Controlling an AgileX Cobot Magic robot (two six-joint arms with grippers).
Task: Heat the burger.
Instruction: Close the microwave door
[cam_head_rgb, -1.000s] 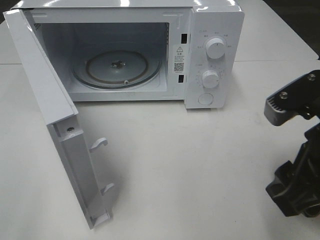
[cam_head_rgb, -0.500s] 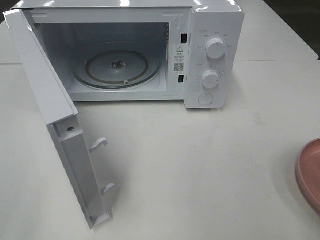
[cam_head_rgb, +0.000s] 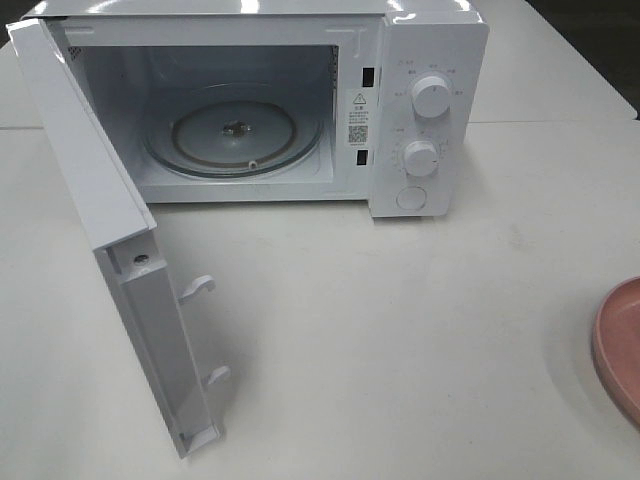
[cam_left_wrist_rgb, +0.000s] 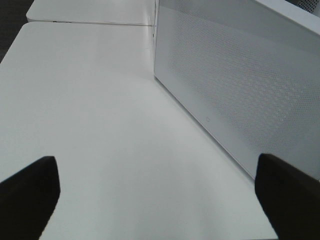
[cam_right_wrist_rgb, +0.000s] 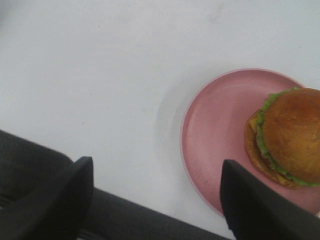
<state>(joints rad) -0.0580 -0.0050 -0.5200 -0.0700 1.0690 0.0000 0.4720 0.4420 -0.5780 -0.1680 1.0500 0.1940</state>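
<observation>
Both sets of jaws are standing released, gripping nothing. The left gripper (cam_left_wrist_rgb: 150, 200) is hanging over bare counter (cam_left_wrist_rgb: 100, 115) beside the perforated outer face of the microwave door (cam_left_wrist_rgb: 240, 95), its two dark fingertips spread wide. The right gripper (cam_right_wrist_rgb: 155, 200) is hovering above the pink plate (cam_right_wrist_rgb: 215, 135), fingertips likewise well apart, with no contact showing on either plate or food.

The burger (cam_right_wrist_rgb: 287, 135) is sitting on that plate, toward one side of it and partly cut off by the picture's edge; its glossy bun, green lettuce and a bit of cheese are showing. In the high view only the plate's rim (cam_head_rgb: 615, 345) is peeking in at the right edge, well apart from the microwave (cam_head_rgb: 400, 100), and neither arm is appearing there.

As for progress, the door (cam_head_rgb: 110, 250) is already swinging fully open to the left and the glass turntable (cam_head_rgb: 235, 135) inside is lying bare, so the opening step looks done. Everything else seems to be waiting: the burger is not yet lifted, not yet placed in the cavity, the door is not yet closed, and the two dials (cam_head_rgb: 430, 97) are probably still unset, though their position is too small to read.
</observation>
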